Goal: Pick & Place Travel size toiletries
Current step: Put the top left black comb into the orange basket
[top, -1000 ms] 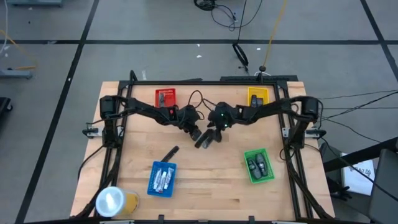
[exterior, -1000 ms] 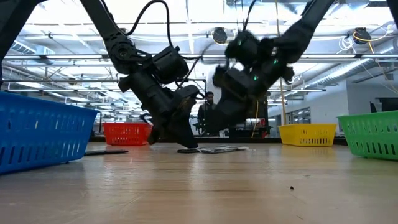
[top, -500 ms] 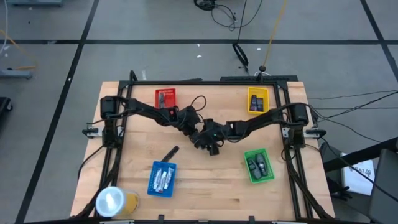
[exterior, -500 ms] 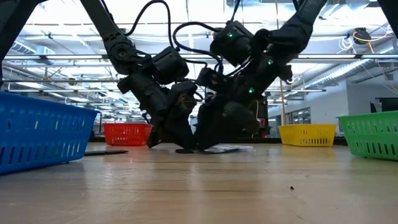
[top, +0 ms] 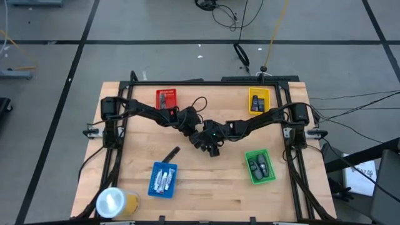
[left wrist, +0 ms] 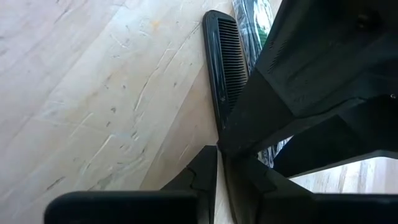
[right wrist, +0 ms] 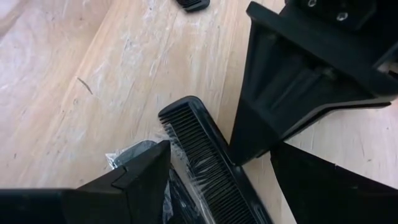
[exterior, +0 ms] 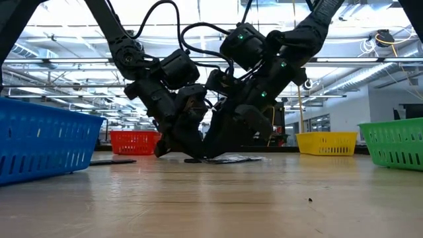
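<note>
At mid-counter [top: 187, 187] the black comb [right wrist: 205, 165] lies flat in its clear wrapper; the left gripper [left wrist: 217, 163], clenched with nothing between its fingers, presses its tips down beside the comb; the right gripper [right wrist: 217, 155], released, straddles the comb with fingers spread.

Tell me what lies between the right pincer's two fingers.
In the right wrist view, a black comb in clear wrap lies on the table between the open right pincer fingers, with the left pincer touching it.

No text, label, brand or number can be read anywhere — not on trays, table or arms.
</note>
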